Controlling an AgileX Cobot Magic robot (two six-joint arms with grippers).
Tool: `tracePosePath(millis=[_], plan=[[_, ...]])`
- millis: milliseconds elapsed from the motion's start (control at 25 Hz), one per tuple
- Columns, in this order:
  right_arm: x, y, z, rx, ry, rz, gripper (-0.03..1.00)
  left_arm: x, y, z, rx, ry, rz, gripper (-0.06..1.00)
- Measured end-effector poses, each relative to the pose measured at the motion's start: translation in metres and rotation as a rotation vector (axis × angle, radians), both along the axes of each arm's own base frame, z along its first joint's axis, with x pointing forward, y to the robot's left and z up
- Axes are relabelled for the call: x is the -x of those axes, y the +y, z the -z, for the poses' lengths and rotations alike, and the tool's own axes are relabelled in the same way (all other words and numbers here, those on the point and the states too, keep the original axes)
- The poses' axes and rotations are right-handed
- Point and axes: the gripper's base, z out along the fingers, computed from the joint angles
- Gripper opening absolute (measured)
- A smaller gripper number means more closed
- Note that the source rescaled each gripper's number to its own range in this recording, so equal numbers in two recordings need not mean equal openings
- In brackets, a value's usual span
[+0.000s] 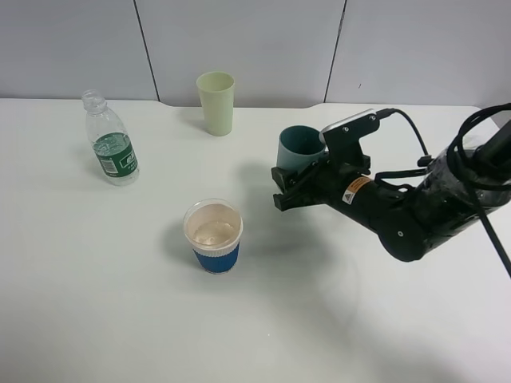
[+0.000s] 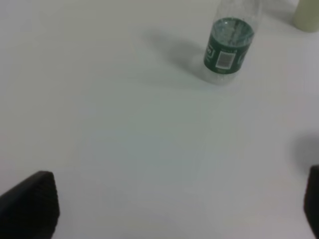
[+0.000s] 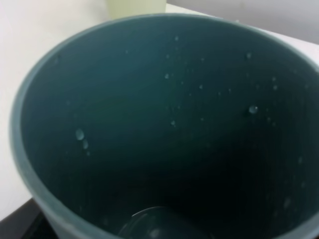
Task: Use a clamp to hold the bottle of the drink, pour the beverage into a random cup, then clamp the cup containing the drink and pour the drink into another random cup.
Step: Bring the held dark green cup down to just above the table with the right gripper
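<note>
The bottle [image 1: 112,148] stands upright at the far left of the table, clear with a green label; the left wrist view shows the bottle [image 2: 228,47] well ahead of my left gripper [image 2: 172,204], which is open with nothing between its fingertips [image 2: 30,204]. My right gripper [image 1: 299,182] is shut on the teal cup [image 1: 300,147], held just above the table right of centre. The teal cup's dark inside [image 3: 164,129] carries scattered droplets. The blue-banded white cup [image 1: 214,239] stands left of it, with clear liquid [image 1: 212,232] inside.
A pale yellow-green tumbler [image 1: 215,102] stands at the back centre, and its edge shows as the tumbler [image 2: 306,12] in the left wrist view. The white table [image 1: 120,319] meets a grey wall at the back. The right arm's cables [image 1: 479,159] hang at the right.
</note>
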Motion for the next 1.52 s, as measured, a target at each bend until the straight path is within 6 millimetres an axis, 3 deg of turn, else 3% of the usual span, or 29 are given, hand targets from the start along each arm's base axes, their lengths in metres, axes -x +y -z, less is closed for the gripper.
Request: tracePosePath(millis=[240,840,1080,1520], plan=[[-0.007,0.007,0.0,0.019,0.034,-0.021,0.0,0.0,0.0,0.0,0.0,0.0,0.0,1.0],[-0.004,0.011,0.003,0.055,0.053,-0.095,0.0,0.0,0.0,0.0,0.0,0.0,0.0,1.0],[-0.003,0.015,0.018,0.076,0.067,-0.14,0.0,0.0,0.0,0.0,0.0,0.0,0.0,1.0],[-0.007,0.011,0.02,0.065,0.045,-0.111,0.0,0.0,0.0,0.0,0.0,0.0,0.0,1.0]])
